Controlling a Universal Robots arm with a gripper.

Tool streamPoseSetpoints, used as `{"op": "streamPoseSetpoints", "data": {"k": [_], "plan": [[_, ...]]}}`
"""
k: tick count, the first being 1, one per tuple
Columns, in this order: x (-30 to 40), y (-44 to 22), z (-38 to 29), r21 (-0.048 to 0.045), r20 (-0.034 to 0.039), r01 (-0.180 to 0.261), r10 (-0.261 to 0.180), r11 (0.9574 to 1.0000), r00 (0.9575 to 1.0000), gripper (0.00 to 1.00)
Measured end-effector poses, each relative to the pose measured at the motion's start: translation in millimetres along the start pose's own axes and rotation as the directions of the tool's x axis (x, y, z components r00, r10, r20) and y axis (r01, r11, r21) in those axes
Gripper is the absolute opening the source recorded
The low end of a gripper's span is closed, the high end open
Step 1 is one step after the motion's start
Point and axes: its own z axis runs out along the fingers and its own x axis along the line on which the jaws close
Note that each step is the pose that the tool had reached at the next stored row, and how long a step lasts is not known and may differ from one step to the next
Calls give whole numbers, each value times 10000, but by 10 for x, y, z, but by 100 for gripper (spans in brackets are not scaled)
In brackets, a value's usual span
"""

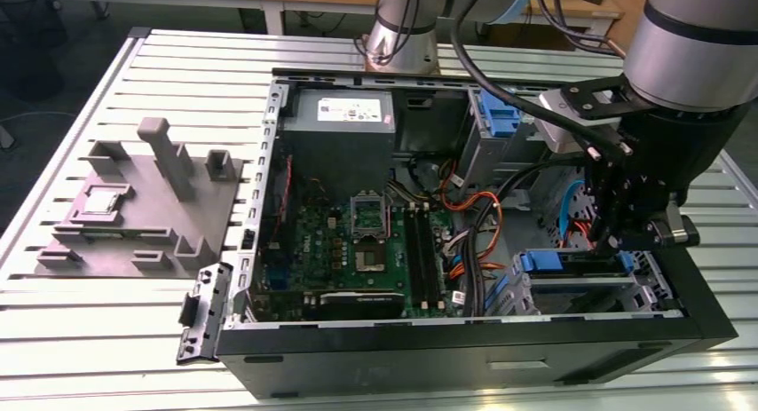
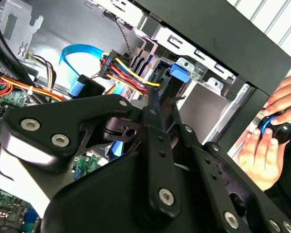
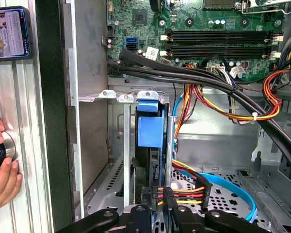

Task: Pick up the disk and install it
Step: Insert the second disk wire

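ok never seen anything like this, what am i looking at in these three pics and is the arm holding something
This is an open desktop computer case lying on a slatted metal table, with a robot arm reaching in. The exterior view is taken by a camera off the arm; the two wrist views come from cameras riding near the arm's wrist, looking past its black gripper.

Inside the case you can see the green motherboard, the grey power supply and bundles of coloured cables. Beside the case sits a grey plastic fixture.

The gripper is down at the metal drive bay, where the disk with its blue bracket stands slotted in edgewise. Whether the gripper grips it I cannot tell.

A person's hand rests on a round control by the case.
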Motion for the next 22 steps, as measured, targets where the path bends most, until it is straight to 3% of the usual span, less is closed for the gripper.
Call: {"op": "streamPoseSetpoints", "data": {"k": [3, 8, 17, 20, 22], "plan": [[0, 0, 0, -8, 2, 1, -1, 10000, 10000, 24], [4, -7, -37, -126, 54, 3, -2, 9999, 10000, 24], [22, -39, -201, -301, 220, -6, 13, 9995, 9998, 24], [24, -42, -215, -386, 337, -16, 29, 9993, 9994, 24], [24, -42, -215, -387, 342, -17, 30, 9993, 9994, 24]]}}
